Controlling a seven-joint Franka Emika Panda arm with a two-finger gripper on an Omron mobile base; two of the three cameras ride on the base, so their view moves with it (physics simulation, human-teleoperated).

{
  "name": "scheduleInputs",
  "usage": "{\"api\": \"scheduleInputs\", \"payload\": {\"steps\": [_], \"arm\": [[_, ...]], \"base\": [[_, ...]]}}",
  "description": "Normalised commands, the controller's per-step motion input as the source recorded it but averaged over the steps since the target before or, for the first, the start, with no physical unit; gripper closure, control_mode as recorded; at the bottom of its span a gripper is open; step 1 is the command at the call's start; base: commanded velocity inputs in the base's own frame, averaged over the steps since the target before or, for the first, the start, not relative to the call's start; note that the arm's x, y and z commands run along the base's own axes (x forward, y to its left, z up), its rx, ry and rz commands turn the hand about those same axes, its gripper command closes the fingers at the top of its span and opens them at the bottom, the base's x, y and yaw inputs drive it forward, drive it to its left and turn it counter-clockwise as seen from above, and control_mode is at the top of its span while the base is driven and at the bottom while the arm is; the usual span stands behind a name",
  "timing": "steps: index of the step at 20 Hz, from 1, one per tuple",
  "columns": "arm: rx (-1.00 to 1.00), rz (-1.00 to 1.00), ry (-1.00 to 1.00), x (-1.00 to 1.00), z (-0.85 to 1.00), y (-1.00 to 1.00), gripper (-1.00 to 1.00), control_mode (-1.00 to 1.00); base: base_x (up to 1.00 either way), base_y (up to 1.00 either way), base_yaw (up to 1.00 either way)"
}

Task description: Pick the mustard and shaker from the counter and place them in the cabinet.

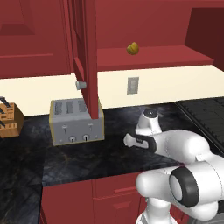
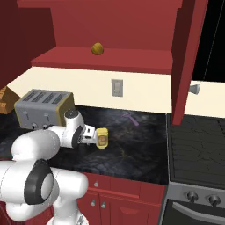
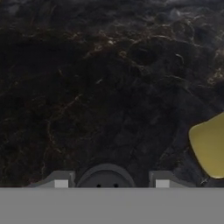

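Right base view: mustard (image 2: 103, 138) sits on counter (image 2: 132, 140) directly at tip of gripper (image 2: 94, 137), on side away from toaster (image 2: 43, 108), toward stove (image 2: 197, 149); looks touching or just beside the fingertips, can't tell which; bottle's long axis seemingly running up and down in the picture, across the hand's direction rather than outward from it, not certain at this res.

Hand view: yellow body of mustard (image 3: 209, 146) at far right edge, well off the line between the fingertips (image 3: 61, 183); nothing but black marbled stone between them; so not gripped, jaws read as spread wide w/ empty gap; gripper centre (image 3: 111, 183) aimed at bare counter.

Judgement: bottle lies off to one side of grasp axis, not ahead; next move prob needs sideways shift or wrist roll to bring bottle between pads before closing; risk of nudging it farther along counter.

Left base view: wrist low over counter (image 1: 78, 162), in front of and right of toaster (image 1: 77, 121); cabinet (image 1: 153, 57) shelf above, door (image 1: 85, 57) swung open; rounded orange-yellow lump (image 1: 133, 48) on shelf; shaker not made out.
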Motion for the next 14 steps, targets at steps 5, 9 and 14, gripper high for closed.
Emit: {"api": "scheduleInputs", "payload": {"steps": [5, 9, 14], "arm": [[0.04, 0.00, -0.04, -0.27, 0.06, -0.15, 1.00, -1.00], [0.04, 0.00, -0.10, -0.47, 0.32, -0.05, 1.00, -1.00], [0.01, 0.00, -0.18, -0.45, 0.71, 0.00, 1.00, -1.00]], "base": [[0.00, 0.00, 0.00], [0.00, 0.00, 0.00], [0.00, 0.00, 0.00]]}}
